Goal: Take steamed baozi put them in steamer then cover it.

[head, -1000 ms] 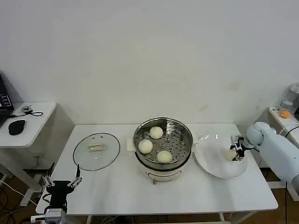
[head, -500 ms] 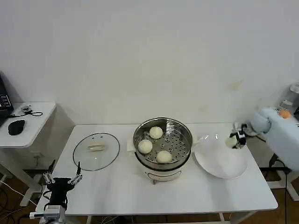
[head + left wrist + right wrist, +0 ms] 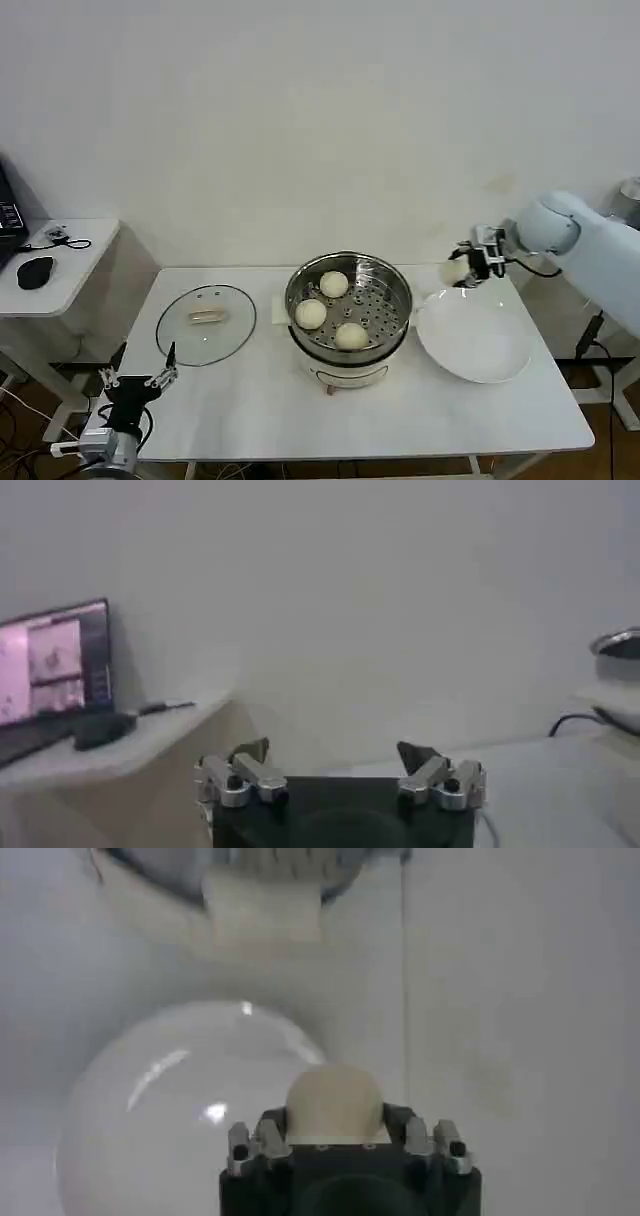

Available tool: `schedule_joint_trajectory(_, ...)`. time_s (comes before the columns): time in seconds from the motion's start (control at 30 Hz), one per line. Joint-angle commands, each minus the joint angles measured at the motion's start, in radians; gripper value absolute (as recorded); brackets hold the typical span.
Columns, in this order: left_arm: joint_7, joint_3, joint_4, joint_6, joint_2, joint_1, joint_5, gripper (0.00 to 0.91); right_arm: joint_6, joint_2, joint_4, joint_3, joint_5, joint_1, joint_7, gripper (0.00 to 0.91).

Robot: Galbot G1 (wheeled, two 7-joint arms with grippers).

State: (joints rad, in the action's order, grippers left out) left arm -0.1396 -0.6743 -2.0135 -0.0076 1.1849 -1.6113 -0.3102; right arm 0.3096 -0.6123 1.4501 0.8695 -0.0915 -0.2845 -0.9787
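Observation:
The steel steamer [image 3: 396, 318] stands mid-table on its white base, with three cream baozi [image 3: 334, 284] [image 3: 311, 313] [image 3: 351, 335] on its perforated tray. My right gripper [image 3: 462, 268] is shut on a fourth baozi [image 3: 454, 270] [image 3: 334, 1104], held in the air above the far left edge of the white plate [image 3: 480, 350] [image 3: 150, 1118], to the right of the steamer. The glass cover [image 3: 206, 323] lies flat on the table left of the steamer. My left gripper [image 3: 138, 380] [image 3: 340, 755] hangs open and holds nothing, high above the table's front left corner.
A side desk [image 3: 70, 262] with a black mouse [image 3: 35, 271] and cables stands to the left. A monitor [image 3: 55, 665] sits on it in the left wrist view. A shelf with a jar [image 3: 628, 205] is at the far right. The steamer's front edge [image 3: 262, 888] lies to the left of the plate.
My right gripper has lifted the baozi off the plate and carried it up and left toward the steamer. The plate is bare now. The left arm shifted slightly.

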Motion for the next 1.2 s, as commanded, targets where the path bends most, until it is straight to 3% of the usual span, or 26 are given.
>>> schedule_joint_trajectory(0.03,0.000,0.025,0.044,-0.119,-0.063,0.016,-0.261,0.907,0.139,-0.048,0.201,0.164,-0.230,-0.145,0.079,0.655)
schedule_joint_trajectory(0.3,-0.016,0.032,0.040,-0.141,-0.053,0.018,-0.189,0.907,0.195,-0.195,0.121,0.194,-0.280,-0.137,0.137,0.655)
schedule_joint_trajectory(0.5,-0.021,0.031,0.037,-0.146,-0.062,0.011,-0.182,0.907,0.206,-0.271,0.015,0.209,-0.274,-0.116,0.141,0.655)
schedule_joint_trajectory(0.87,-0.025,0.027,0.047,-0.151,-0.072,0.008,-0.172,0.907,0.201,-0.296,-0.055,0.246,-0.169,-0.104,0.116,0.655)
schedule_joint_trajectory(1.2,-0.031,0.024,0.047,-0.152,-0.074,0.008,-0.162,0.907,0.203,-0.310,-0.074,0.255,-0.158,-0.091,0.110,0.665)
